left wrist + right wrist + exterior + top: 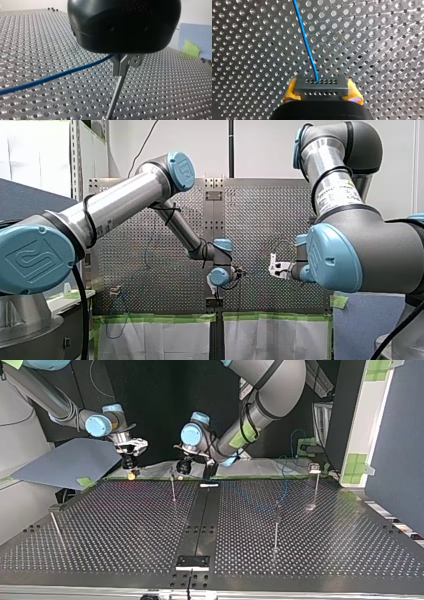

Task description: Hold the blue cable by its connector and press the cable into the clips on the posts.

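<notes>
right tool: far edge, view's left, over surface | left tool: far edge, near middle, just beside thin post | blue cable: loops far right, near clip-topped post | third post: upright, mid right

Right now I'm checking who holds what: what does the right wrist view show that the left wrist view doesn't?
Only the right wrist view: my right gripper, its yellow pads clamped on the dark connector, with the cable leaving it. Only the left wrist view: a post topped by a clip, with the cable running up to it, and a blue sheet in the background. Both: the blue cable over the perforated table.
</notes>
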Action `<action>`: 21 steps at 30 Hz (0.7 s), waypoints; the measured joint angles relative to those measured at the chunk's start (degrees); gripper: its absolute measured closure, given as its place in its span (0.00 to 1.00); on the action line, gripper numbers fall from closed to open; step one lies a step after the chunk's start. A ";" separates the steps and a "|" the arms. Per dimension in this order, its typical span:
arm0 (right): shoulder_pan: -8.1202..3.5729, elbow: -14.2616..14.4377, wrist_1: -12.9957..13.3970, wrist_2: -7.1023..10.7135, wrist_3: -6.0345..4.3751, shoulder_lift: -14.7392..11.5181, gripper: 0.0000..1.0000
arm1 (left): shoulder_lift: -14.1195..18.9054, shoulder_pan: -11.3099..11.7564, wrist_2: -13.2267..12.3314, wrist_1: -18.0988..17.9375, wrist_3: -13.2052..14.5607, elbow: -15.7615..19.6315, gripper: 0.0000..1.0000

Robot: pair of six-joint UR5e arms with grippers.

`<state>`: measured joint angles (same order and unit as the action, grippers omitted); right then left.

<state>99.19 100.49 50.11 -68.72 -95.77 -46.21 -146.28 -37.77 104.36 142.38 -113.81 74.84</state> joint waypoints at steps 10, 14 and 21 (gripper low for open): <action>0.00 -0.66 0.00 -0.03 -0.14 0.18 1.00 | -1.12 0.98 -1.39 0.12 -1.84 -0.85 1.00; 0.00 -0.98 0.12 -0.09 -0.20 0.33 1.00 | -2.63 1.10 -1.71 0.31 -2.06 -1.67 1.00; -0.23 -1.69 0.09 -0.11 -0.19 1.42 1.00 | -3.40 1.59 -1.99 1.20 -2.11 -3.72 1.00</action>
<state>98.96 98.80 50.20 -68.82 -95.97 -44.79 -149.68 -36.18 102.37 143.58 -115.92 71.12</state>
